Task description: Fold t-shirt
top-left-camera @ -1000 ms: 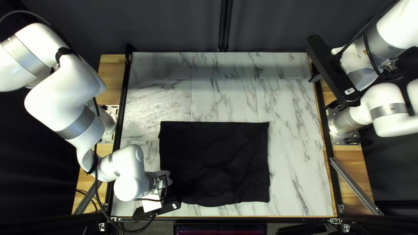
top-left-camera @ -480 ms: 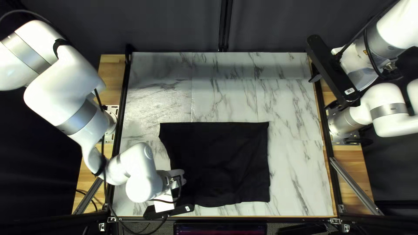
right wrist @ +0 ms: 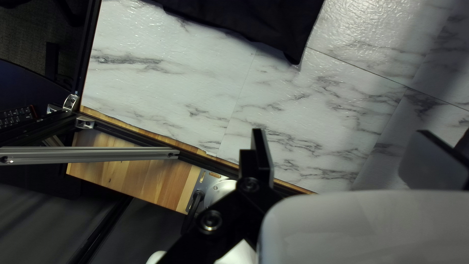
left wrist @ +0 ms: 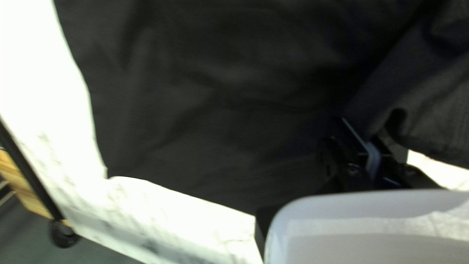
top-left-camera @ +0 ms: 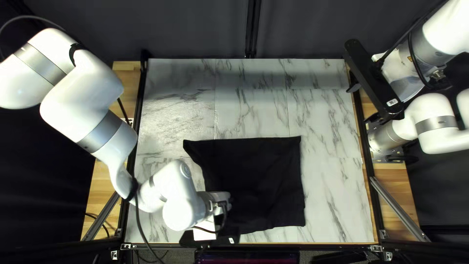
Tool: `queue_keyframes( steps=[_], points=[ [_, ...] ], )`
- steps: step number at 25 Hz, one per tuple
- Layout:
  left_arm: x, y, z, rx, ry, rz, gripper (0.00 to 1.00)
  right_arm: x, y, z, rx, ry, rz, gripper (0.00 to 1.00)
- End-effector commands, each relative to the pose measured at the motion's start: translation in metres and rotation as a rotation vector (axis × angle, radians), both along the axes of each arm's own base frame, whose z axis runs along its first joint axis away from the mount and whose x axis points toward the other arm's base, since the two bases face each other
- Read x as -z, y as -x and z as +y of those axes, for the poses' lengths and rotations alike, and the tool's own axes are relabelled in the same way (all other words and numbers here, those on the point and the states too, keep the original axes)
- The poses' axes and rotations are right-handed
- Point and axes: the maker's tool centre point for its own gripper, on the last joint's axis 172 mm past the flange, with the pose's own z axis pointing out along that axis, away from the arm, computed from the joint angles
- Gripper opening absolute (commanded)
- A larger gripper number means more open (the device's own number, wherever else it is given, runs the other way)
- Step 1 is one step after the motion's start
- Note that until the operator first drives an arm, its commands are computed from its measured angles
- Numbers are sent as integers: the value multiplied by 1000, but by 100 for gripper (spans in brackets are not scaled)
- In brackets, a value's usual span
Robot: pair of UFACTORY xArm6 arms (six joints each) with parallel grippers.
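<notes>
Black t-shirt [top-left-camera: 266,183] laid on tabletop [top-left-camera: 332,195]; its near-left part appears pinched by left pincer [left wrist: 367,134]. Right pincer [right wrist: 342,139] spread, unused. If dragged low and sideways, cloth may be bunched or skewed, not folded.

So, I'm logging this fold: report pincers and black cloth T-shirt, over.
Left pincer shut on shirt; right pincer open, off it. Shirt lies on marbled white tabletop. White left arm hides part of it from above.

In the top left view your left arm [top-left-camera: 181,198], reaching over the t-shirt [top-left-camera: 259,176], hides part of it, your left wrist view blurs it, and your right one crops it.
</notes>
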Motion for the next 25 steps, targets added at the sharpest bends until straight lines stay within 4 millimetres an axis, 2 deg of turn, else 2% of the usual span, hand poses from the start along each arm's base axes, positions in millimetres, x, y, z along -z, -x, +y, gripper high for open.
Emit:
queue_keyframes(
  steps=[1,9,13,15,20,25],
  points=[
    [-12,-27,1,43,-17,-14,0,0,0,0,0,0,0,100],
    [-37,-81,14,110,-36,-32,0,0,0,0,0,0,0,100],
    [-43,-90,18,131,-44,-34,0,0,0,0,0,0,0,100],
    [-41,-85,18,132,-46,-35,0,0,0,0,0,0,0,100],
    [-30,-54,17,115,-50,-40,0,0,0,0,0,0,0,100],
    [-21,0,26,67,-53,-36,0,0,0,0,0,0,0,100]
  ],
)
